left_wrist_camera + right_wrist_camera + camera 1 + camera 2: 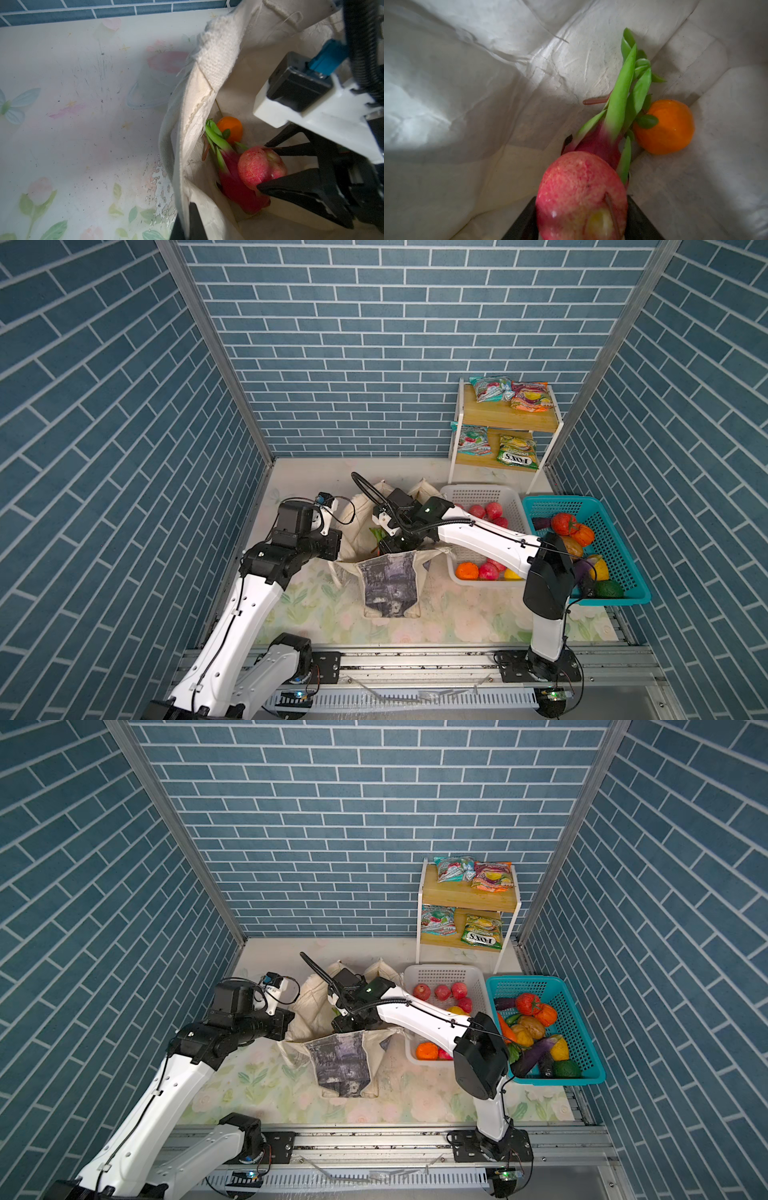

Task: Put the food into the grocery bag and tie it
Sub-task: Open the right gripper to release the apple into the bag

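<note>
grocery bag (388,585) stands open on the floral tabletop (457,614) between the two arms, just beside the white basket (478,490), with a grey-black printed panel on its near side in both top views. left claw (187,226) is closed on the cream rim of the bag, with the cloth pinched between its two dark fingers at the edge of the bag mouth. right claw (581,216) reaches down through the bag mouth and grips a red apple (581,193) between its black fingers (641,222), jaws set part-way apart around the fruit. the apple is inside the bag, directly over the pink body of the dragon fruit (598,143); contact between the two cannot be determined. the dragon fruit lies on the bag floor with its green leaves toward the orange (664,128), which rests in a bottom corner of the bag, touching the leaves. further apples (492,510) lie in the white basket along with orange and yellow fruit. teal basket (557,499), on the right of the white basket, holds toy vegetables (563,522). snack packets (490,389) lie on the wooden shelf (498,416) at the rear wall, two on the upper tier and two on the lower tier.
</note>
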Motion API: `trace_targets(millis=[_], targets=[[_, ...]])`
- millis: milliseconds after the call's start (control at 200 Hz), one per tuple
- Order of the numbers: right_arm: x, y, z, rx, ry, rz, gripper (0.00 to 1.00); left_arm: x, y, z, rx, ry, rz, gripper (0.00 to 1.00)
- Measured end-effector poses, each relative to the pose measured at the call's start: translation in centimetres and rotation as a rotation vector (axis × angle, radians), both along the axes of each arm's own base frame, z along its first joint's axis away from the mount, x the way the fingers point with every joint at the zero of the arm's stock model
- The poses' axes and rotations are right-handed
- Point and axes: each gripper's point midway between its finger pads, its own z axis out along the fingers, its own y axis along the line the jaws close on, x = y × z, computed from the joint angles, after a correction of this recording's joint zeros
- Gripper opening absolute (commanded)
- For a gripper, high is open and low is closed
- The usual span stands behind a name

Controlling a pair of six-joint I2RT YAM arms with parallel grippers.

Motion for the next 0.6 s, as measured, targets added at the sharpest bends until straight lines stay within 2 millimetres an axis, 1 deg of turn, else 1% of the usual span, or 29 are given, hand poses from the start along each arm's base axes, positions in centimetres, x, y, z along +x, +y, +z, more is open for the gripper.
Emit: trace_targets(millis=[65, 100, 155, 170, 185, 455, 525, 560, 600], targets=[[0.2, 0.2, -0.2, 0.0, -0.008, 0.005, 0.62, 0.0, 0.0, 0.0, 0.0, 0.0, 0.0, 0.0], [0.3, 0.2, -0.2, -0.001, -0.012, 0.007, 0.69, 0.0, 0.0, 0.0, 0.0, 0.0, 0.0, 0.0], [0.4, 0.1, -0.3, -0.005, -0.021, 0.011, 0.88, 0.0, 0.0, 0.0, 0.0, 0.0, 0.0, 0.0], [0.4, 0.1, -0.3, -0.008, -0.026, 0.013, 0.95, 0.0, 0.0, 0.0, 0.0, 0.0, 0.0, 0.0], [0.4, 0.0, -0.3, -0.009, -0.025, 0.007, 0.98, 0.0, 0.0, 0.0, 0.0, 0.0, 0.0, 0.0], [1.4, -0.8, -0.3, -0.053, -0.092, 0.007, 0.99, 0.0, 0.0, 0.0, 0.0, -0.001, 0.0, 0.0], [1.8, -1.2, 0.5, -0.062, -0.127, 0.0, 0.99, 0.0, 0.0, 0.0, 0.0, -0.001, 0.0, 0.0], [2.1, -1.4, 1.4, -0.058, -0.152, -0.007, 0.99, 0.0, 0.0, 0.0, 0.0, -0.001, 0.0, 0.0], [2.5, -1.6, 2.9, -0.044, -0.194, -0.018, 0.99, 0.0, 0.0, 0.0, -0.001, -0.001, 0.0, 0.0]])
